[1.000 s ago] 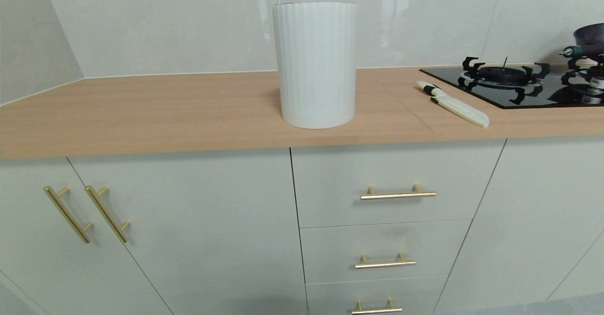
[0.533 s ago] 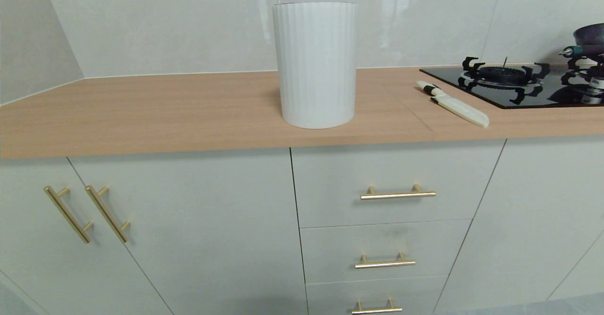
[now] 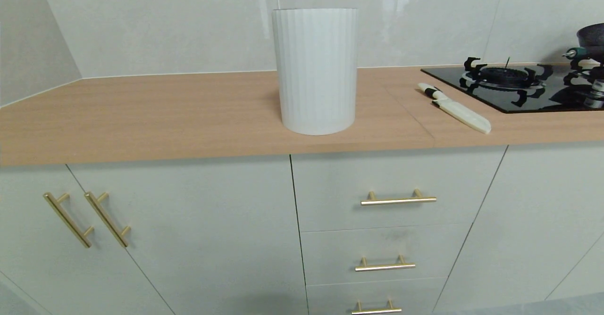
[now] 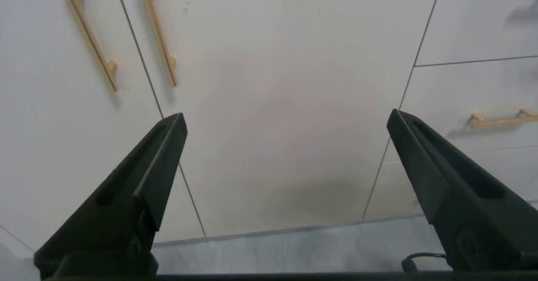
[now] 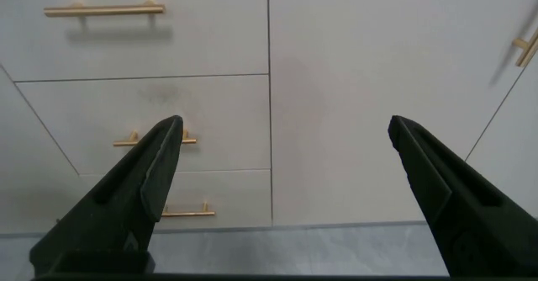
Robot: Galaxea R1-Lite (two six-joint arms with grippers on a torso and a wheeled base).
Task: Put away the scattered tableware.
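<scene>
Hanging low before the cabinet fronts, my left tool [image 4: 286, 117] is spread wide, nothing between its fingers, and it faces the doors [image 4: 277, 104] with their two slanted brass handles [image 4: 160, 29]. My right tool [image 5: 283, 121] is released just the same, empty, facing the drawers [image 5: 126, 54] beside those doors. Up on the tabletop [image 3: 141, 112] the knife [image 3: 455, 108] lies flat, well apart from both tools, its pale blade pointing toward the front edge and its black-and-white grip toward the wall. It lies between the holder [image 3: 315, 70] and the hob [image 3: 514, 86], nearer the hob, just beside its glass edge; I cannot tell whether they touch. The holder, a tall white ribbed cylinder, stands upright near the middle of the tabletop, above the seam between doors and drawers, and I cannot see into it. A dark pan [image 3: 592, 34] sits at the hob's right end.
</scene>
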